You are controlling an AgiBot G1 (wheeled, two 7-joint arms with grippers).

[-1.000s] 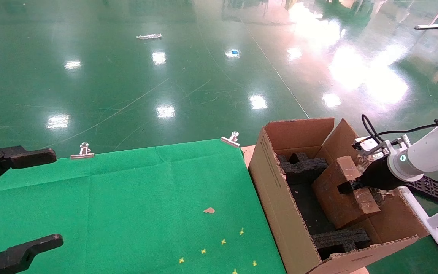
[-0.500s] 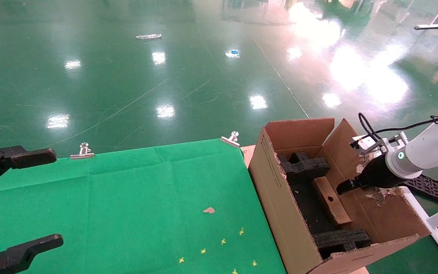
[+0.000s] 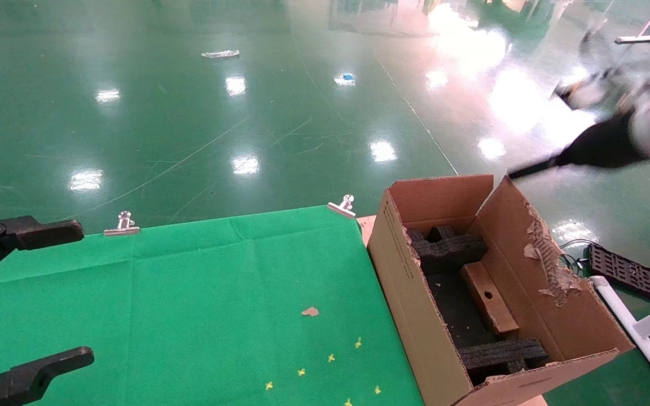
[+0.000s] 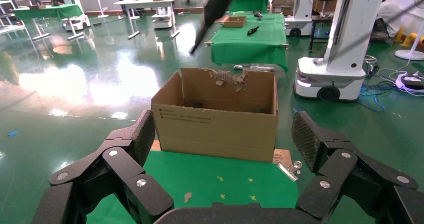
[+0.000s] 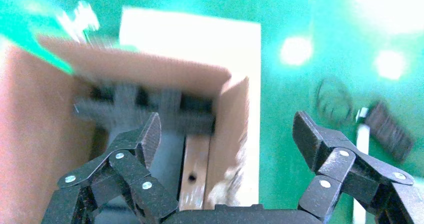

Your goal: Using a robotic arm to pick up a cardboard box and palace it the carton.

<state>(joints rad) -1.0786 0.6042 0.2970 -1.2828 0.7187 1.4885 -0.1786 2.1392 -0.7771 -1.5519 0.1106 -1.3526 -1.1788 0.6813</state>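
The cardboard box stands on its narrow edge inside the carton, its round hole facing up, between two black foam blocks. My right gripper is high above the carton's far right flap and blurred. In the right wrist view this gripper is open and empty, looking down on the cardboard box and the carton. My left gripper is open over the left edge of the green table. From the left wrist, the left gripper faces the carton.
A green cloth covers the table, held by metal clips. A cardboard scrap and yellow marks lie on it. A black tray and a white pipe frame sit on the floor right of the carton.
My right gripper let go of the cardboard box, which settled on its edge in the carton. The right arm then rose up and away. The left arm has not moved.
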